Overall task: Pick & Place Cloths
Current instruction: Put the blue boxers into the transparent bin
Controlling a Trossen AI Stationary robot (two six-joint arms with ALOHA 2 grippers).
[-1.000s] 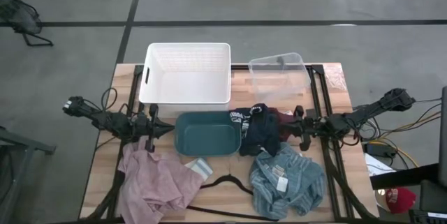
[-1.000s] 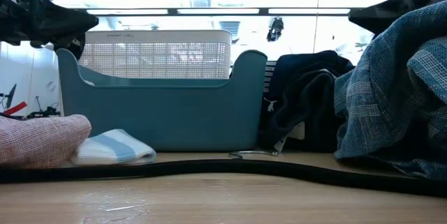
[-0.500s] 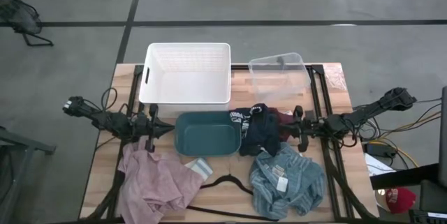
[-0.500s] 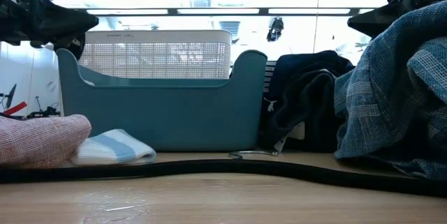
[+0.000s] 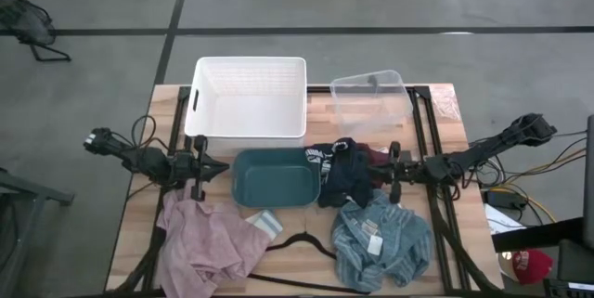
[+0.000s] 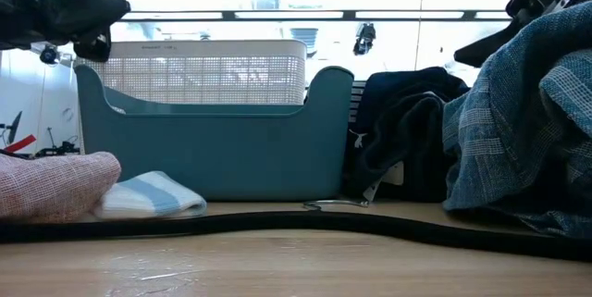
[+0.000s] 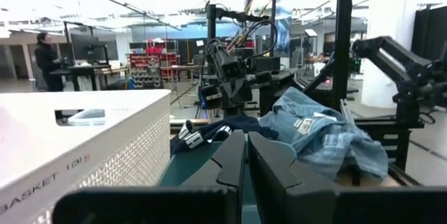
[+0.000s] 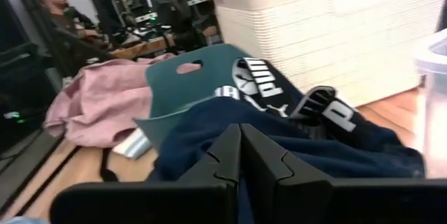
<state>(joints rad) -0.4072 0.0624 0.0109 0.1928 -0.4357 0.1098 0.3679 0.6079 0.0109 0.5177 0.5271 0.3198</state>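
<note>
Above the table's left part my left gripper (image 5: 221,167) (image 7: 246,135) hovers shut, beside the teal bin (image 5: 276,177) and over the far end of the pale pink cloth (image 5: 209,242). My right gripper (image 5: 385,177) (image 8: 239,128) is shut too. It hangs above the table between the navy cloth (image 5: 343,175) and the maroon cloth (image 5: 376,156), touching neither. The navy cloth is draped over the teal bin's right rim. Crumpled in a heap on the table's near right part is the light blue striped cloth (image 5: 380,242), white tag up. A folded white cloth (image 5: 264,221) lies beside the pink cloth.
A white basket (image 5: 249,96) and a clear bin (image 5: 371,98) stand along the far edge. Near the front edge, a black wire hanger (image 5: 306,242) lies between the pink and blue cloths. People stand in the room beyond the table.
Both arms have shifted a little. In the low view my left gripper has risen slightly. My right gripper has edged toward the table's left, nearer the navy cloth. No cloth has moved.
</note>
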